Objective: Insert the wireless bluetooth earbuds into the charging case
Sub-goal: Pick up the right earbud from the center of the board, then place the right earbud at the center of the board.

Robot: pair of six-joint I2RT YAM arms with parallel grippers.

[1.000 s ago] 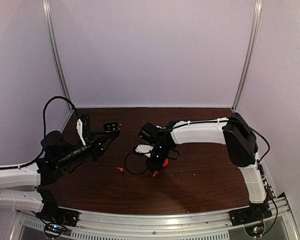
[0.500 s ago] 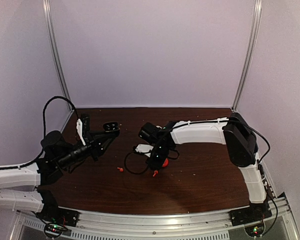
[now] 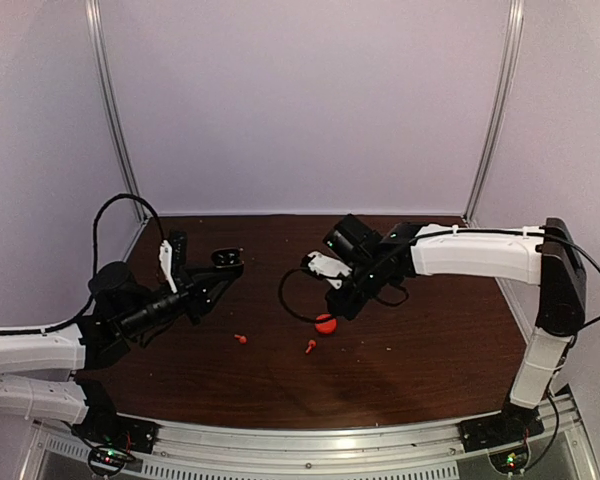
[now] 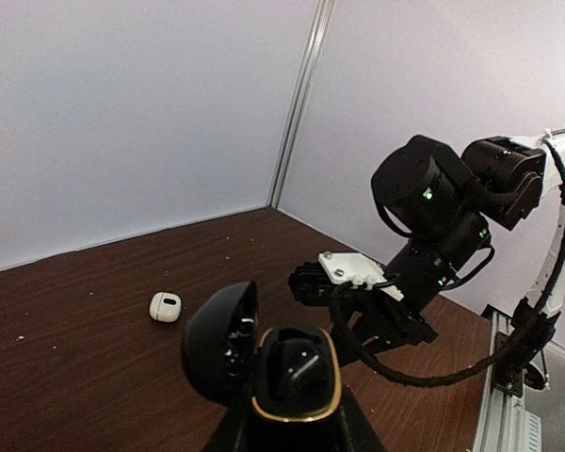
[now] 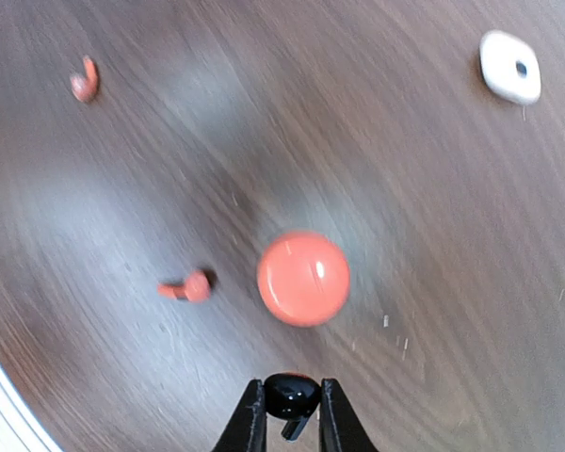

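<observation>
Pale lilac walls (image 3: 300, 100) and two slim metal posts (image 3: 110, 110) close in a dark wooden table (image 3: 430, 350). On the left side, the left gripper (image 3: 212, 274) is clamped around a black charging case (image 3: 223, 257) and holds it up off the wood. In the left wrist view this case (image 4: 294, 379) has a gold rim and its lid (image 4: 221, 341) swung open to the left. What sits in its dark inside cannot be made out. The right arm reaches in from the right edge, and the right gripper (image 3: 345, 305) points down toward the middle of the table. Its own camera shows the gripper (image 5: 290, 388) closed, with a black earbud (image 5: 292, 395) pinched between the fingers (image 5: 252, 419), stem pointing down. Below it on the wood lies a round red case (image 5: 303, 279), closed, seen just beside the gripper from above (image 3: 325, 323). The near red earbud (image 5: 188, 288) lies close to the left of that case but apart from it (image 3: 310, 346). The far red earbud (image 5: 85, 81) (image 3: 241, 339) lies well off toward the left arm. A white case (image 5: 509, 66), also closed, lies alone toward the back of the table (image 4: 165, 306). The right wrist view is smeared.
</observation>
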